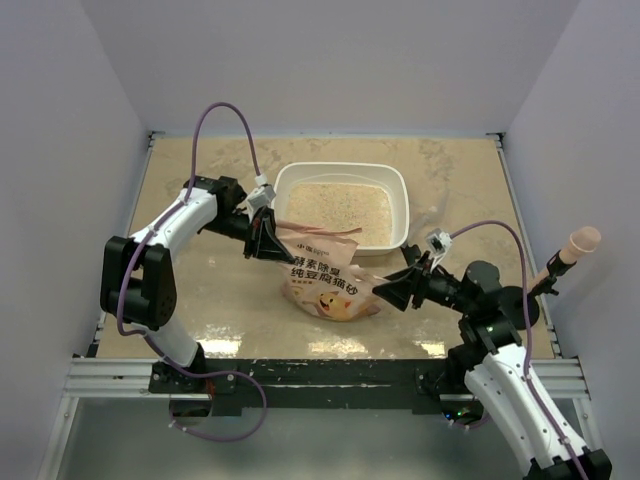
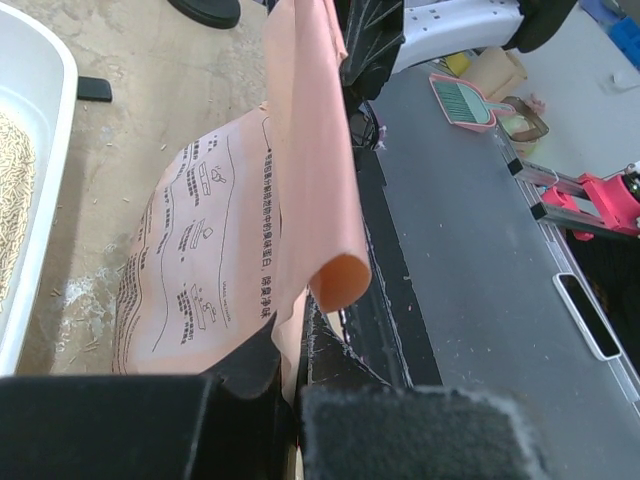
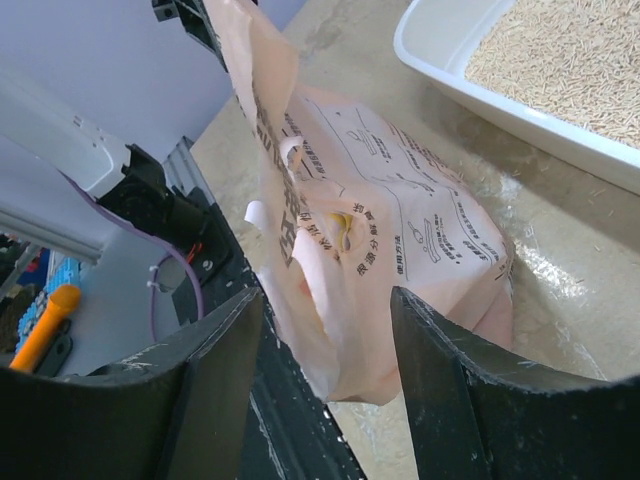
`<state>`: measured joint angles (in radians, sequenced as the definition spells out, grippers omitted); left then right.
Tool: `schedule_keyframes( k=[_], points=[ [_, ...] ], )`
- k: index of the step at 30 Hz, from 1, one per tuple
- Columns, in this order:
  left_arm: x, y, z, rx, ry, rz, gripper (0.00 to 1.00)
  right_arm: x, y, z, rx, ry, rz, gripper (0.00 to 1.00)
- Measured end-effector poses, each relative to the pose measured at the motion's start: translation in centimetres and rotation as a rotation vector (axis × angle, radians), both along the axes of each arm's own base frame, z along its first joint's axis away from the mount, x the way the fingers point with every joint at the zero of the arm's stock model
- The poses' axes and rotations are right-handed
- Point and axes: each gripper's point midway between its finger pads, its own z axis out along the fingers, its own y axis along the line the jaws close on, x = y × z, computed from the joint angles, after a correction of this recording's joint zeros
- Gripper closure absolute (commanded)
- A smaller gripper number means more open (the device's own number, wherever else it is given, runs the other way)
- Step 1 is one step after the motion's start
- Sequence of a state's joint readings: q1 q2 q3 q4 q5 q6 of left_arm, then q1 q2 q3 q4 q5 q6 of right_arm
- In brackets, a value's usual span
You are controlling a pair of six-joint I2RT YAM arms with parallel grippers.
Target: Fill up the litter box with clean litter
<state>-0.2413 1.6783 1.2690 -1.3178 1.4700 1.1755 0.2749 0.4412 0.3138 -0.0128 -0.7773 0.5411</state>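
Left pincer (image 1: 266,240) pinches orange-pink bag (image 1: 330,288); print reads 纯豆腐猫砂

The left gripper (image 2: 295,395) pinches a fold of the orange-pink litter bag (image 2: 210,270) between its 2 black fingers (image 2: 420,435). The bag's panel of Chinese text and diagrams rises from the mottled beige tabletop (image 2: 150,90), and a loose strip of the bag curls over. On the bag's far side sits the white litter box (image 2: 45,150), with pale clean litter (image 2: 12,200) inside.

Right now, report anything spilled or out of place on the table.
Stray granules lie scattered on the tabletop beside the litter box, outside its rim. The bag stands upright, its top flap pinched up by the left tool.
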Motion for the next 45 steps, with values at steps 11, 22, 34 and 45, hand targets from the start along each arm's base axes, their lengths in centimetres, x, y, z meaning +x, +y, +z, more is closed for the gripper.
schedule_keyframes(
  k=[11,22,34,45],
  points=[
    [-0.1,0.0,-0.2,-0.007,-0.002,-0.001,1.0,0.0,0.4,-0.3,0.013,-0.021,0.037,0.52],
    [-0.6,0.2,-0.6,-0.008,0.019,0.005,1.0,0.4,0.7,-2.5,-0.009,0.072,0.051,0.64],
    [-0.9,0.4,-0.8,-0.001,0.066,0.014,1.0,0.3,1.0,-2.4,0.035,0.166,0.047,1.0],
    [-2.1,2.3,-2.7,0.007,0.306,0.11,1.0,-2.2,1.7,-0.4,0.115,0.313,0.116,1.0]
  ],
)
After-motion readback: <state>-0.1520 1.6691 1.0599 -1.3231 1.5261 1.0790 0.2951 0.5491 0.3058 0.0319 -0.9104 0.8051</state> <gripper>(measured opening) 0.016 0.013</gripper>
